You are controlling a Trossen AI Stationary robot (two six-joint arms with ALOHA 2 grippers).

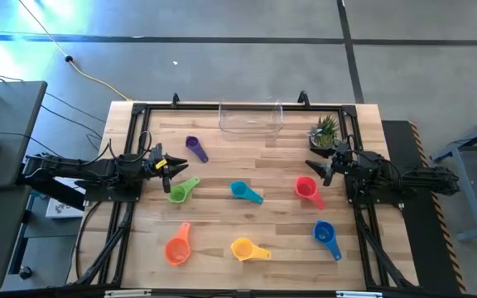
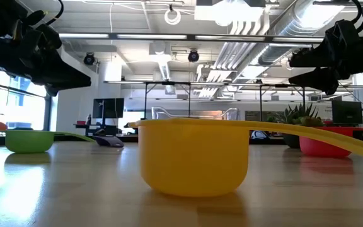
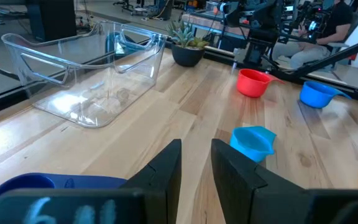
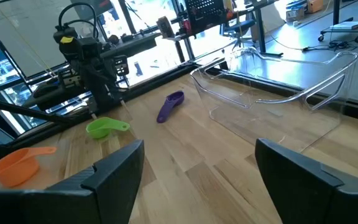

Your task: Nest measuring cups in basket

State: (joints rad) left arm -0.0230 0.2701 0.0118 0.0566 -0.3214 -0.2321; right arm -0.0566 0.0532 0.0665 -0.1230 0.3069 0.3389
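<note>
The left gripper (image 1: 169, 164) hovers with narrowly parted, empty fingers between the purple cup (image 1: 195, 149) and green cup (image 1: 181, 190); right gripper (image 1: 320, 168) spread wide — red cup (image 1: 308, 190) just beside. The basket (image 1: 251, 119) sits far, empty.

The table (image 1: 247, 240) filling the frame's centre is pale wood, planked and smooth with a soft sheen. At upper centre the basket (image 1: 251, 121) is clear, glossy plastic. The measuring cups look like smooth plastic; the yellow cup (image 2: 194, 157) at lower centre has a satin finish.
</note>
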